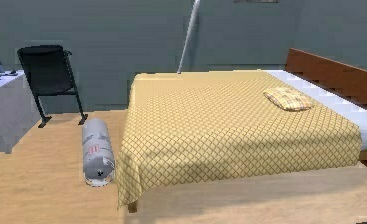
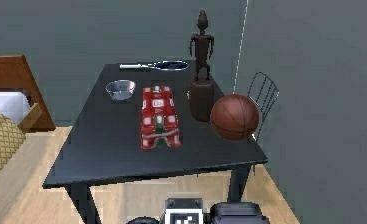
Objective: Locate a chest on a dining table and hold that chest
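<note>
Since the gripper (image 2: 144, 219) barely clears the arm side view's bottom edge, you cannot tell whether its jaws hold anything. Just beyond it stands the dark dining table (image 2: 101, 150), where a red chest-like box (image 2: 159, 117) lies mid-top, between a metal bowl (image 2: 120, 89) and a brown ball (image 2: 234, 117).

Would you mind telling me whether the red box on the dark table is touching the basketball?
Apart. The arm side view shows bare tabletop between the red box and the basketball.
</note>
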Tool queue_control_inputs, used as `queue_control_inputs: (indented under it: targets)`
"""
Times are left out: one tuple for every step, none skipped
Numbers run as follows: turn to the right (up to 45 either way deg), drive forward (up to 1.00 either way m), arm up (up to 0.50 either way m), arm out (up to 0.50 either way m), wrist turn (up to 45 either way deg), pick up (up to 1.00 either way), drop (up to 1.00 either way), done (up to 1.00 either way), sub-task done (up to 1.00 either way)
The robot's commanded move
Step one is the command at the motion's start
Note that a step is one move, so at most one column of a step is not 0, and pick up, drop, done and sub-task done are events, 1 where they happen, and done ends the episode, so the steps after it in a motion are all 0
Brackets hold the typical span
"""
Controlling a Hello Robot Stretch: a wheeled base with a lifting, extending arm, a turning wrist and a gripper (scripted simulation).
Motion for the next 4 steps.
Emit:
queue_control_inputs:
  targets:
    - [0.0,0.0,0.0,0.5,0.0,0.0,0.0,0.0,0.0]
    - [0.0,0.0,0.0,0.0,45.0,0.0,0.0,0.0,0.0]
    - [0.0,0.0,0.0,0.0,45.0,0.0,0.0,0.0,0.0]
    - [0.0,0.0,0.0,0.0,45.0,0.0,0.0,0.0,0.0]
